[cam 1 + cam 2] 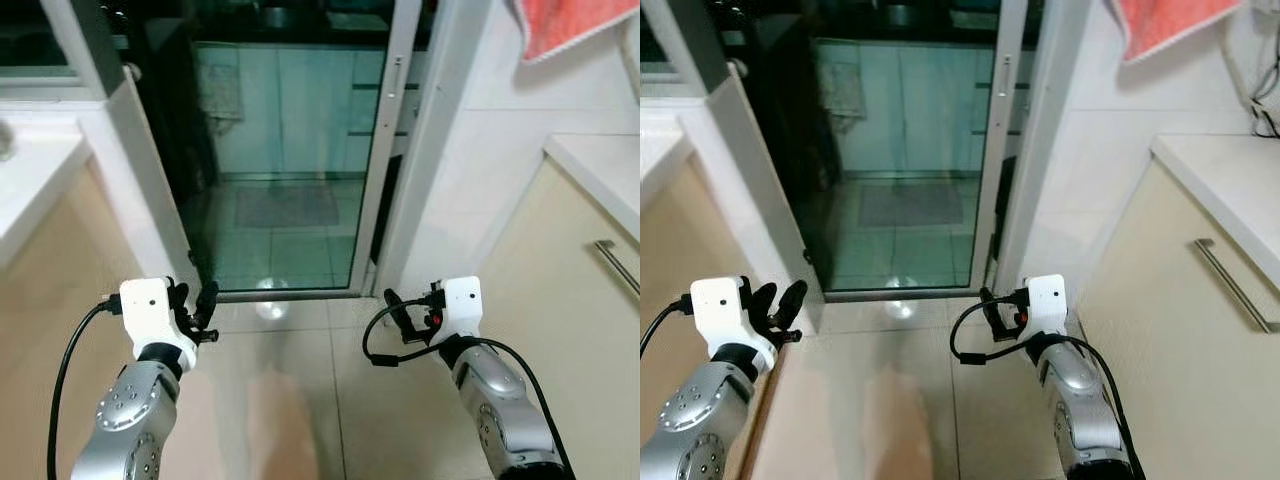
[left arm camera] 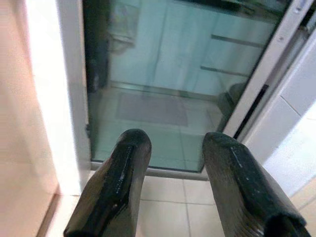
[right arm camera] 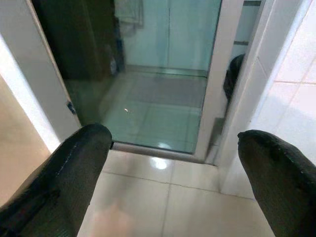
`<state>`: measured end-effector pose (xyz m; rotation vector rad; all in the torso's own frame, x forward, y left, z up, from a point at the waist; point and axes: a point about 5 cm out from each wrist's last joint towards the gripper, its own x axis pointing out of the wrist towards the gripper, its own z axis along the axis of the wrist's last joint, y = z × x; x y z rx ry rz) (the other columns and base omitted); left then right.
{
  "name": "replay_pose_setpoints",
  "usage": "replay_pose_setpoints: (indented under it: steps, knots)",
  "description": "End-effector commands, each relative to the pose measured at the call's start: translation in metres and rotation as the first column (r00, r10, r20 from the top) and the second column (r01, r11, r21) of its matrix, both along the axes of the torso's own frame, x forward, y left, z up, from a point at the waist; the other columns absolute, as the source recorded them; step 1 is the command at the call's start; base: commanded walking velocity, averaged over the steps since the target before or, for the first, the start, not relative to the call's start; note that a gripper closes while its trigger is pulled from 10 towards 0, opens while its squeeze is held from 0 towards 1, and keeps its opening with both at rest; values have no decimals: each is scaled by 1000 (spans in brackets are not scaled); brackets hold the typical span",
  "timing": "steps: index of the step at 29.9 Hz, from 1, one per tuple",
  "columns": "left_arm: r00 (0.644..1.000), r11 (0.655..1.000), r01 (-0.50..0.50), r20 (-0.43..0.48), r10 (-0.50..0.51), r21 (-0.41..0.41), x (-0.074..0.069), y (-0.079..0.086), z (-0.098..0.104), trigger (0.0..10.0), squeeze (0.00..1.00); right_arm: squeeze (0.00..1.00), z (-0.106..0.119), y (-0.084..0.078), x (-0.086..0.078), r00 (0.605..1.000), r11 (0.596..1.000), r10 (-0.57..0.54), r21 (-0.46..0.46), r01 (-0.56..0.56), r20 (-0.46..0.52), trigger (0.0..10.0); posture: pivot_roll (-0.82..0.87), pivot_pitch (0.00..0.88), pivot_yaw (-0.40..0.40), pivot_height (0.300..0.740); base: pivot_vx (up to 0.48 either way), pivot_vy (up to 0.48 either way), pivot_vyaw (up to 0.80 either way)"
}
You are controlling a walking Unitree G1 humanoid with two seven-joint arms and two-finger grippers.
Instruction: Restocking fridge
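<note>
- Left eye view looks down a narrow tiled passage toward a tinted glass sliding door with a pale metal frame (image 1: 300,160). No fridge and no groceries can be seen, so the step in hand seems to be walking on to reach them.
- Left gripper (image 1: 203,310) is raised ahead of the body, its two long black fingers (image 2: 116,185) parted a little and holding nothing. Right gripper (image 1: 400,318) hangs at the same height, its fingers (image 3: 74,168) spread wide and equally empty.
- To do this step well, I would keep both arms tucked in and level while moving, and steer for the middle of the doorway, since the passage is tight on both sides.
- Beyond the glass lie a grey rectangular floor mat (image 1: 287,205) and pale cabinet fronts; whether the fridge is in that room cannot be told from here.
- White upright door post (image 1: 425,150) stands just ahead of the right gripper, and the slanting white frame edge (image 1: 135,180) is close to the left one; either could catch a finger or the looping black cable (image 1: 385,340) at the right wrist.
- Beige cabinet with a long metal bar handle (image 1: 1235,285) crowds the right side under a white countertop (image 1: 1230,190); a coral-red cloth (image 1: 565,25) hangs above it. Another white counter (image 1: 30,175) borders the left.
- How far the door stands open is hard to judge; the dark gap at its right edge suggests it may need sliding first.
</note>
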<state>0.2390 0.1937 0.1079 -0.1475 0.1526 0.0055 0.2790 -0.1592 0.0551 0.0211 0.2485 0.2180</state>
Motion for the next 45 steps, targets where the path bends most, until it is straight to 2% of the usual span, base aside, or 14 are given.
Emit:
replay_pose_setpoints:
  steps: [1, 13, 17, 27, 45]
  knots:
    - [1000, 1000, -1, -2, 1, 5, 3, 3, -1, 10000, 0, 0, 2, -5, 4, 1000, 1000, -24, -11, 24, 16, 10000, -60, 0, 23, 740, 0, 480, 0]
    - [1000, 999, 21, 17, -21, 32, 8, 4, 3, 10000, 0, 0, 3, -5, 5, 999, 1000, -30, -1, 30, 38, 10000, -66, 0, 29, 740, 0, 478, 0]
    - [1000, 998, 5, 16, -6, 65, 10, 2, 1, 10000, 0, 0, 3, -4, 5, 999, 1000, -27, 3, 27, 40, 10000, -67, 0, 30, 740, 0, 0, 0]
    - [999, 999, -2, 35, 0, 50, 16, -1, 6, 10000, 0, 0, 8, -7, 8, 997, 999, -50, 9, 50, 55, 10000, -63, 0, 28, 740, 0, 0, 0]
    - [999, 997, 13, 46, -16, 81, 21, -2, 7, 10000, 0, 0, 8, -7, 7, 997, 998, -59, 7, 59, 53, 10000, -70, 0, 33, 740, -419, 0, 0]
